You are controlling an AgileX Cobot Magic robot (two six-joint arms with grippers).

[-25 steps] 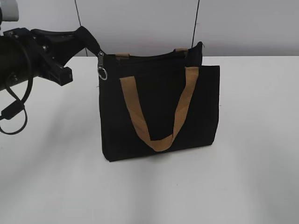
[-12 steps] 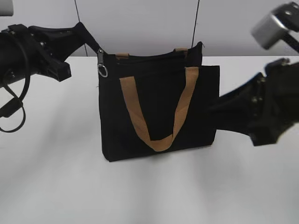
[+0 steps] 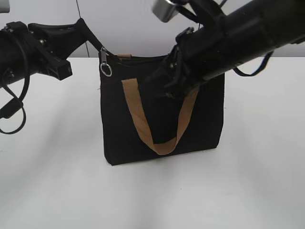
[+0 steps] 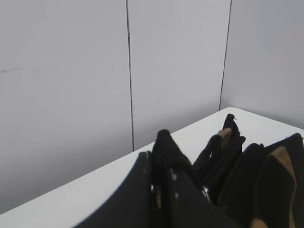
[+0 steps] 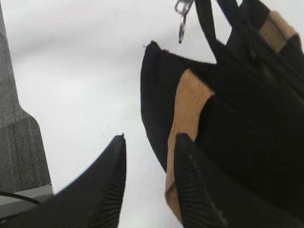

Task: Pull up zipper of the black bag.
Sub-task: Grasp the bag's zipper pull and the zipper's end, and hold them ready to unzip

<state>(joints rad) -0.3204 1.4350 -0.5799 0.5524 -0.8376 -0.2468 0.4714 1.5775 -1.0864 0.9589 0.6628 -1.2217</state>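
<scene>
1. The rectangular black fabric bag (image 3: 162, 119) is stood on the white desk (image 3: 57, 181).
2. The released right tool (image 5: 147, 156), jaws parted, should be closed squarely on the small silver metal zipper pull (image 3: 106, 70) at the bag's left top corner.
3. The left tool (image 3: 90, 38) is clenched on the black end strip.
4. That parted gap is shown only by the right wrist view.

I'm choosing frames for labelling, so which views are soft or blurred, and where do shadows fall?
Exterior view: the right arm is slightly motion-blurred, the black bag sharp, with a soft shadow on the table before it. Left wrist view: the near pincer is out of focus. Right wrist view: the zipper is soft, the right pincer's fingers clearer.
</scene>
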